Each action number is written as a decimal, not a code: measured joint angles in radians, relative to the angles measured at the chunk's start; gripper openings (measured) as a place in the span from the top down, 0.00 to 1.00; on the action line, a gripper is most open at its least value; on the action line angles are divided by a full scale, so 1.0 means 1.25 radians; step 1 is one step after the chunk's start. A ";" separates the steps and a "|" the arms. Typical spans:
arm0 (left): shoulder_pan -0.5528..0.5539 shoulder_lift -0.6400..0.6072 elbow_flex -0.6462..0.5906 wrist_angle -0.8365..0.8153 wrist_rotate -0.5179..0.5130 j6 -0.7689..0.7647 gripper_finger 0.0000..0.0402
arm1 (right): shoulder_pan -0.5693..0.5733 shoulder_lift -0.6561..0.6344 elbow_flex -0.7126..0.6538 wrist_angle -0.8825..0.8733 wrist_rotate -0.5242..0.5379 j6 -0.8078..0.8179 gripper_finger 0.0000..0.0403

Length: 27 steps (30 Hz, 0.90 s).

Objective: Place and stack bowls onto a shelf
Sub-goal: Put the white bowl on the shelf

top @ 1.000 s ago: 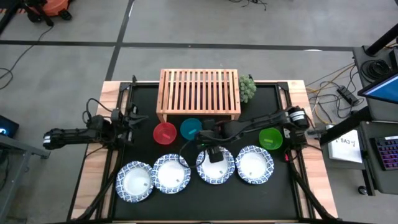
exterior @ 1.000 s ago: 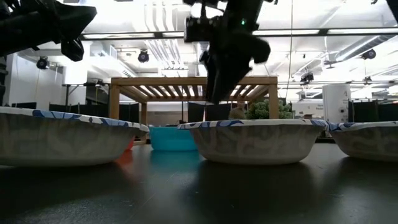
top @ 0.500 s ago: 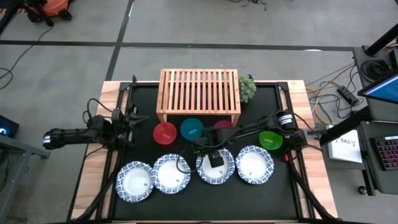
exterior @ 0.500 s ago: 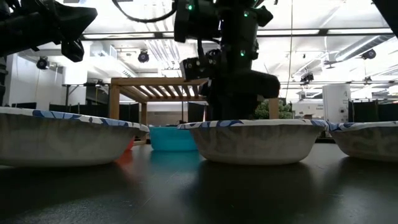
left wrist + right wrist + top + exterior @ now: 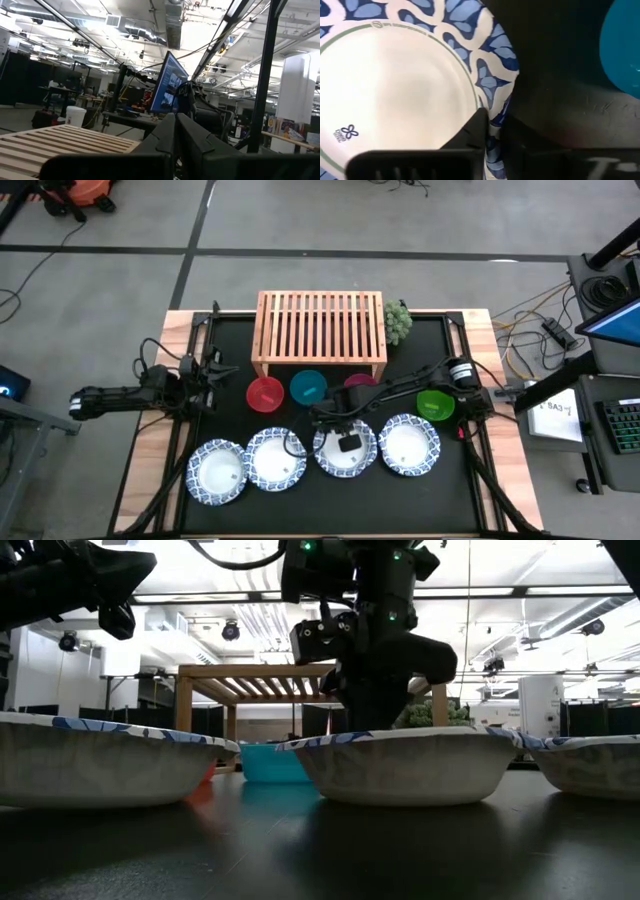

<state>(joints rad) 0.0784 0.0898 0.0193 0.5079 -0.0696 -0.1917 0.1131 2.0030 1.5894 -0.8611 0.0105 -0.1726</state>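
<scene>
I'm pinching the rim of the third bowl [image 5: 345,450] with my right gripper [image 5: 492,131], one finger inside, one outside. The bowl is still resting on the mat [image 5: 400,500]. The shelf [image 5: 320,332] is waiting behind, bare. My left gripper [image 5: 212,373] is idling, fingers together.

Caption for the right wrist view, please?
Right tool pinches the blue-patterned rim of a white bowl beside the teal bowl.
</scene>
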 joint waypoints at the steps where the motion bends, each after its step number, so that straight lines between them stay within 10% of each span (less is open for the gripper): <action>1: 0.000 0.000 0.000 0.000 0.000 0.000 1.00 | 0.000 -0.001 0.000 -0.001 0.000 0.000 0.96; 27: 0.000 0.001 0.000 0.017 -0.001 0.000 1.00 | -0.095 -0.201 0.268 -0.092 -0.006 0.233 0.98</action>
<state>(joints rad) 0.0781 0.0906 0.0193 0.5288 -0.0704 -0.1921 -0.0057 1.7518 1.9245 -0.9759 0.0028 0.1188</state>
